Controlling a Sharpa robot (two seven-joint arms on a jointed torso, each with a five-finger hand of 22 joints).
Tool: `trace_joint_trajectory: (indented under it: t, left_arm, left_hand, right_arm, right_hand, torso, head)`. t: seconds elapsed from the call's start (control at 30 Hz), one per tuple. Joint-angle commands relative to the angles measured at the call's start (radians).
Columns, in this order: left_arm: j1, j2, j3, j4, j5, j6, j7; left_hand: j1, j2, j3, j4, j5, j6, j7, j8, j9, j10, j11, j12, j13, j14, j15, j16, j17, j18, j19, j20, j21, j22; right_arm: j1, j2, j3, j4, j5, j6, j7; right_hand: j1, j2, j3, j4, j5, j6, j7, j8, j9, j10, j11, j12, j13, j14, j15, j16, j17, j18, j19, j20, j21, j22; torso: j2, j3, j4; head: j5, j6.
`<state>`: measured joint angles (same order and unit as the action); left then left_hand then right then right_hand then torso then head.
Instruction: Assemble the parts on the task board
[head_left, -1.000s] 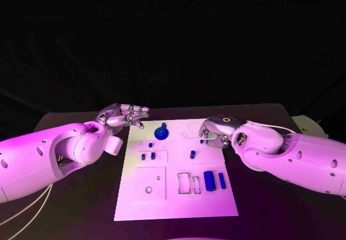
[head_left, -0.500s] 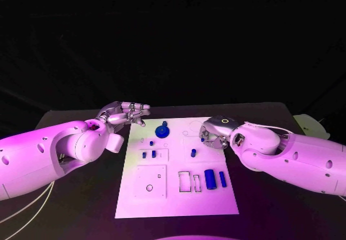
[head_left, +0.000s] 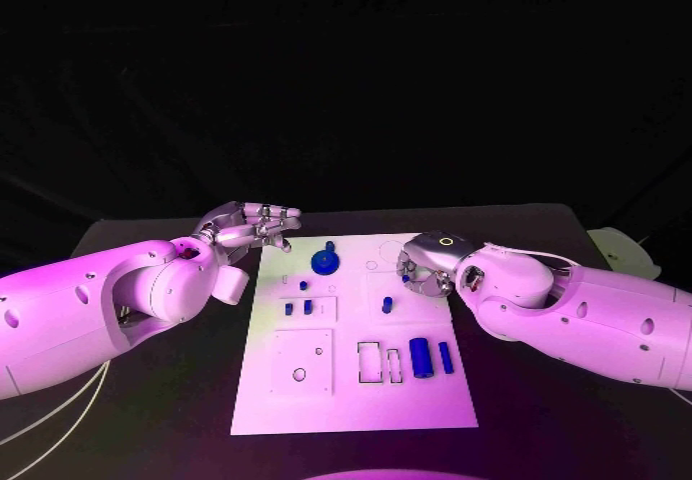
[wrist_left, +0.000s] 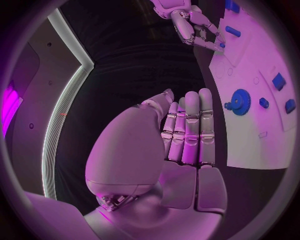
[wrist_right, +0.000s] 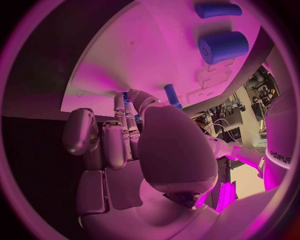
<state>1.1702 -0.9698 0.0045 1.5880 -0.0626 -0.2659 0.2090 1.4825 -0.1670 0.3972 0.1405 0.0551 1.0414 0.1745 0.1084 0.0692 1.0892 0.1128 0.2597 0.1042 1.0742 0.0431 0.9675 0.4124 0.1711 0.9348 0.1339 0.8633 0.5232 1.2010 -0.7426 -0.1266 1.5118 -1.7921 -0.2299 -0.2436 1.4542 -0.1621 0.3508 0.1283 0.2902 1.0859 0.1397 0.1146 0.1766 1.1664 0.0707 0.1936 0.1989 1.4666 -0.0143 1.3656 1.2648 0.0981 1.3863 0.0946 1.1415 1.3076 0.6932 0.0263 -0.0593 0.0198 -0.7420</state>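
The white task board lies in the middle of the table. A blue gear stands near its far edge, also seen as the gear. My right hand is bent down over the board's right edge. A small blue part shows between its thumb and a fingertip. A blue peg stands just to the near left of those fingers. My left hand hovers off the board's far left corner; its fingers are stretched out side by side and hold nothing.
A thick blue cylinder and a thinner one lie on the board's near right. Small blue pieces sit left of centre, one more in the middle. Black table surrounds the board.
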Motion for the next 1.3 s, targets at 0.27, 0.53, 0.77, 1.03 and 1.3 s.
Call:
trace_joint_trajectory:
  t: [0.27, 0.53, 0.77, 1.03, 1.3]
  left_arm:
    - [0.002, 0.001, 0.001, 0.001, 0.006, 0.025, -0.008]
    - [0.002, 0.001, 0.001, 0.000, 0.006, 0.029, -0.019]
    - [0.002, 0.001, 0.001, 0.000, 0.006, 0.030, -0.029]
    - [0.002, 0.002, 0.000, 0.000, 0.005, 0.034, -0.036]
    - [0.002, 0.002, 0.000, -0.004, 0.010, 0.037, -0.042]
  left_hand:
    - [-0.001, 0.009, -0.008, -0.003, 0.003, -0.008, 0.008, 0.004, -0.002, -0.013, 0.002, 0.005, 0.001, 0.001, -0.002, -0.007, -0.003, 0.013, 0.007, 0.000, -0.007, -0.003]
    - [-0.001, 0.011, -0.011, -0.005, 0.003, -0.012, 0.010, 0.002, -0.002, -0.019, 0.004, 0.007, 0.001, -0.002, 0.000, -0.010, -0.005, 0.013, 0.007, 0.001, -0.011, -0.006]
    - [-0.001, 0.012, -0.013, -0.008, 0.003, -0.015, 0.011, 0.002, -0.002, -0.023, 0.005, 0.008, 0.002, -0.003, 0.000, -0.013, -0.006, 0.013, 0.007, 0.001, -0.013, -0.008]
    - [0.000, 0.014, -0.014, -0.010, 0.003, -0.018, 0.012, 0.001, -0.002, -0.026, 0.006, 0.010, 0.002, -0.005, 0.001, -0.016, -0.008, 0.013, 0.007, 0.002, -0.016, -0.009]
    - [-0.001, 0.016, -0.016, -0.012, 0.003, -0.020, 0.013, 0.001, -0.002, -0.030, 0.007, 0.012, 0.002, -0.007, 0.002, -0.019, -0.010, 0.013, 0.006, 0.003, -0.019, -0.012]
  right_arm:
    - [-0.002, 0.008, 0.000, -0.011, -0.012, 0.027, -0.005]
    - [-0.002, 0.016, 0.000, -0.025, -0.011, 0.050, -0.013]
    - [-0.004, 0.018, 0.000, -0.028, -0.012, 0.050, -0.017]
    - [-0.005, 0.015, 0.000, -0.019, -0.012, 0.013, -0.015]
    - [-0.004, -0.002, 0.001, 0.009, -0.012, -0.033, -0.014]
  right_hand:
    - [-0.009, 0.007, 0.018, -0.004, 0.004, 0.015, -0.002, -0.005, 0.000, 0.012, -0.003, -0.006, -0.006, 0.046, 0.003, 0.006, 0.002, -0.012, 0.007, -0.002, 0.009, 0.050]
    - [-0.009, 0.012, 0.030, -0.010, 0.000, 0.020, -0.003, -0.005, 0.001, 0.012, -0.003, -0.012, -0.012, 0.045, 0.002, 0.007, 0.002, -0.012, 0.006, -0.002, 0.009, 0.052]
    - [-0.006, 0.022, 0.058, -0.029, -0.016, 0.033, -0.005, -0.005, 0.004, 0.023, -0.006, -0.020, -0.022, 0.046, 0.000, 0.011, 0.006, -0.014, 0.010, -0.004, 0.021, 0.063]
    - [-0.011, 0.025, 0.073, -0.036, -0.026, 0.035, -0.005, -0.008, 0.004, 0.023, -0.004, -0.027, -0.028, 0.047, 0.001, 0.014, 0.009, -0.017, 0.014, -0.004, 0.033, 0.072]
    - [-0.016, 0.026, 0.081, -0.041, -0.030, 0.042, -0.006, -0.006, 0.006, 0.029, -0.006, -0.030, -0.031, 0.048, 0.001, 0.018, 0.014, -0.019, 0.019, -0.004, 0.046, 0.080]
  torso:
    - [0.000, -0.0001, 0.0001]
    - [0.000, 0.0003, -0.0003]
    - [-0.001, -0.0003, -0.0010]
    - [-0.002, -0.0002, 0.0000]
    - [-0.002, -0.0009, -0.0004]
  head:
    - [0.002, -0.004]
    - [0.002, -0.004]
    - [0.003, -0.005]
    - [0.003, -0.005]
    - [0.006, -0.004]
